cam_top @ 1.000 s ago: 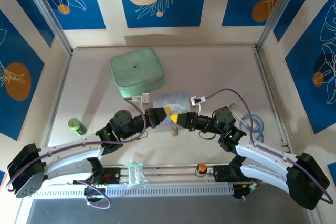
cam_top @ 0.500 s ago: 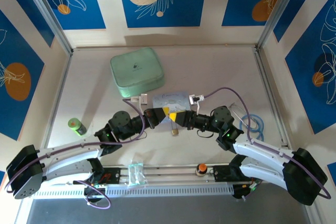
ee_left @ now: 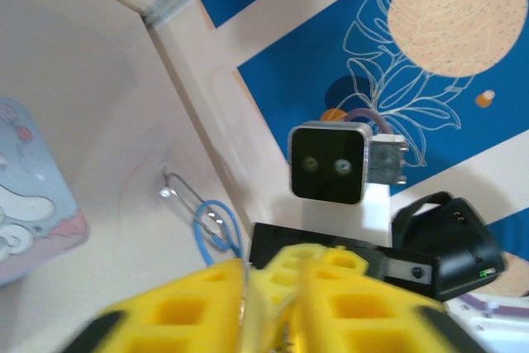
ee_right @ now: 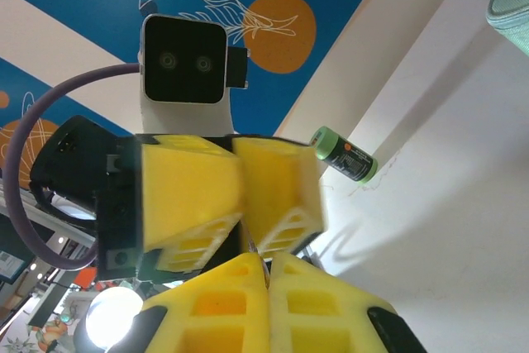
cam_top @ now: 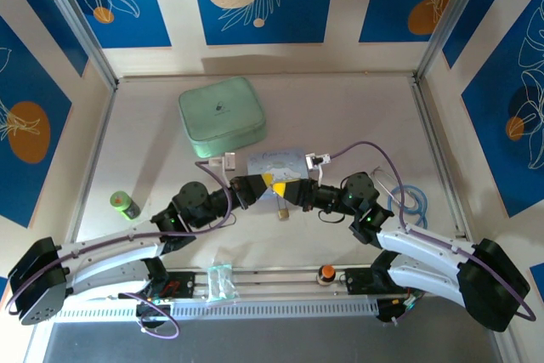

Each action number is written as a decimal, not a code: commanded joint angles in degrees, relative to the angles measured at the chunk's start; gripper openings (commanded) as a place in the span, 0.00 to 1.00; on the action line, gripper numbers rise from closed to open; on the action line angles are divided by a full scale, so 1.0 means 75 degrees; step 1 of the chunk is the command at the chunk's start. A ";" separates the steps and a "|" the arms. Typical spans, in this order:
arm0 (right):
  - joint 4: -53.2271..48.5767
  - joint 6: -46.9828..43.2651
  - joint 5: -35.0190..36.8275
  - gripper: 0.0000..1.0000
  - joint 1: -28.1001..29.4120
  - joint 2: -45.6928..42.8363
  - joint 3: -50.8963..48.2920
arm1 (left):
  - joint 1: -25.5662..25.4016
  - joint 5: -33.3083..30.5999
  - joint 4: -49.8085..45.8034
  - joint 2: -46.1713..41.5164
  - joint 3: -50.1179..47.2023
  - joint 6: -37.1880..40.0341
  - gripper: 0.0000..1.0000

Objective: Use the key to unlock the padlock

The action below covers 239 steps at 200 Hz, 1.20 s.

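My two grippers meet tip to tip above the middle of the table. The right gripper (cam_top: 286, 190) (ee_right: 269, 260) is shut on the key (ee_right: 263, 241), a thin metal sliver sticking out between its yellow pads. The left gripper (cam_top: 270, 179) (ee_left: 277, 291) stands slightly open, its fingers (ee_right: 192, 192) on either side of the key's far end. In the left wrist view the picture is blurred, and the right gripper's tip (ee_left: 321, 260) sits between my left pads. The small brass padlock (cam_top: 282, 212) lies on the table just in front of both tips, apart from them.
A pale blue cartoon tin (cam_top: 274, 160) lies right behind the grippers, with a mint green case (cam_top: 221, 112) further back. A green bottle (cam_top: 125, 204) stands at the left and a blue cable loop (cam_top: 409, 202) lies at the right. An orange knob (cam_top: 325, 274) sits on the front rail.
The right gripper has closed fully and edged left toward the left gripper. The left gripper's jaws have parted from shut. The padlock has stayed in place.
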 commanded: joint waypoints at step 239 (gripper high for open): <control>-0.7057 -0.0772 0.1230 0.00 -0.1861 -0.1173 0.0270 | -0.0789 -0.1252 -0.2163 0.4642 0.1364 0.1471 0.61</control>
